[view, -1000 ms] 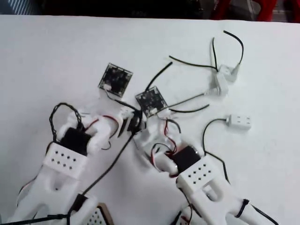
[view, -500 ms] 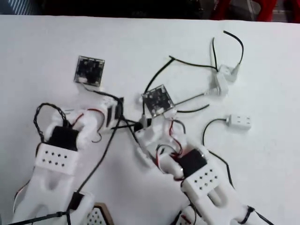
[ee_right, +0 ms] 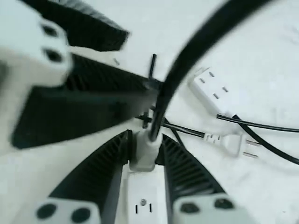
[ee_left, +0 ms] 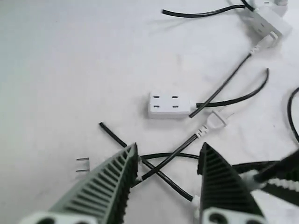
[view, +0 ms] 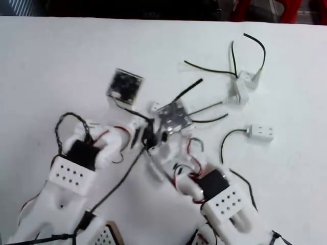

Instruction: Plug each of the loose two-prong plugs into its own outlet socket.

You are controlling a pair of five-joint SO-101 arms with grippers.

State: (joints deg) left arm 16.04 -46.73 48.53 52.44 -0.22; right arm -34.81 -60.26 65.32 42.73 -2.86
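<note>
My right gripper (ee_right: 145,140) is shut on a white two-prong plug (ee_right: 141,151) whose black cord (ee_right: 187,60) runs up past the camera. Directly beneath the plug lies a white outlet block (ee_right: 142,205). Another white outlet (ee_right: 210,91) and a loose white plug (ee_right: 231,142) lie farther off. My left gripper (ee_left: 169,154) is open over crossed black cords, nothing between its fingers. Beyond it lie a white outlet (ee_left: 169,104) and a loose plug (ee_left: 217,119). In the high view, the left gripper (view: 145,135) sits close beside the right arm (view: 214,189) at mid-table.
A cluster of white outlets and plugs (view: 241,84) with black cords lies at the back right, and a single outlet (view: 260,132) sits to the right. Loose black cords (view: 207,69) trail across the middle. The far left of the white table (view: 51,61) is bare.
The left arm swung out to the left, then came back beside the right gripper. The right arm shifted a little back and right, still holding its plug.
</note>
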